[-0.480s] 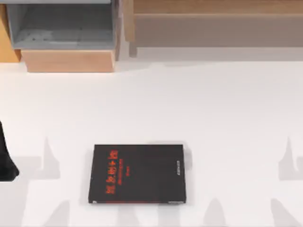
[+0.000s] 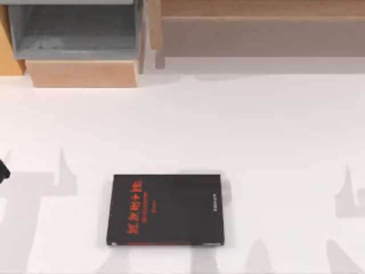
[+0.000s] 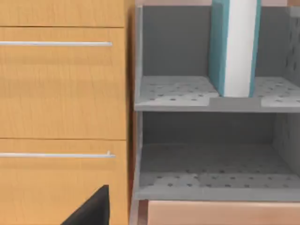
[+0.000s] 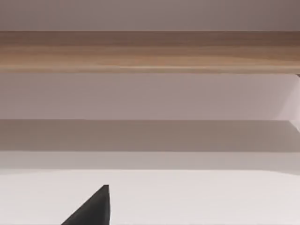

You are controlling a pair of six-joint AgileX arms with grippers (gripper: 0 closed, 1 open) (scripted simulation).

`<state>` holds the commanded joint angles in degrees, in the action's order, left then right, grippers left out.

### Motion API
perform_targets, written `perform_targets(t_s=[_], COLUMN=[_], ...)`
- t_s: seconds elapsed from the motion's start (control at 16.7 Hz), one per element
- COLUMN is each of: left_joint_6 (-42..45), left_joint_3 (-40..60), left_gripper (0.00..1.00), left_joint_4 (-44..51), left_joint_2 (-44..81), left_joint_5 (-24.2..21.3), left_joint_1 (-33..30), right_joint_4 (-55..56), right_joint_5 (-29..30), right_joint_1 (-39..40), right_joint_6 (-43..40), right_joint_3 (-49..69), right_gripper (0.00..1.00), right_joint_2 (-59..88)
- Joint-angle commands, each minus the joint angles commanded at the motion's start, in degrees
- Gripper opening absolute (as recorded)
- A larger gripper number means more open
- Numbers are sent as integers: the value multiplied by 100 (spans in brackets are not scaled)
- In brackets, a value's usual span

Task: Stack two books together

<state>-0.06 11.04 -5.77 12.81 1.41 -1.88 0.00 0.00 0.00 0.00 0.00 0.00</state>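
The teal book (image 3: 233,47) stands upright on the grey shelf (image 3: 187,91) straight ahead of the left gripper (image 3: 91,211), nearer than the right; black book (image 2: 165,210) flat mid-table; whether either pincer is apart or together, I cannot tell

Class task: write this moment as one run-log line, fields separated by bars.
black book: flat on table | teal book: upright on grey shelf | left gripper: table's left edge | stack: not yet done
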Motion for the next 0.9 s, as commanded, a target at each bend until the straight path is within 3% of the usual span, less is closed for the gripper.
perform_targets(t_s=[0.9], left_joint_6=[-38], left_joint_3=[5309], left_gripper=[100], left_joint_4=[-2765], left_joint_2=[8500], left_joint_5=[710], left_joint_1=[-872], right_joint_4=[0], right_joint_5=[0], right_joint_1=[0], right_joint_6=[0], right_joint_3=[0], right_gripper=[100], right_joint_2=[0])
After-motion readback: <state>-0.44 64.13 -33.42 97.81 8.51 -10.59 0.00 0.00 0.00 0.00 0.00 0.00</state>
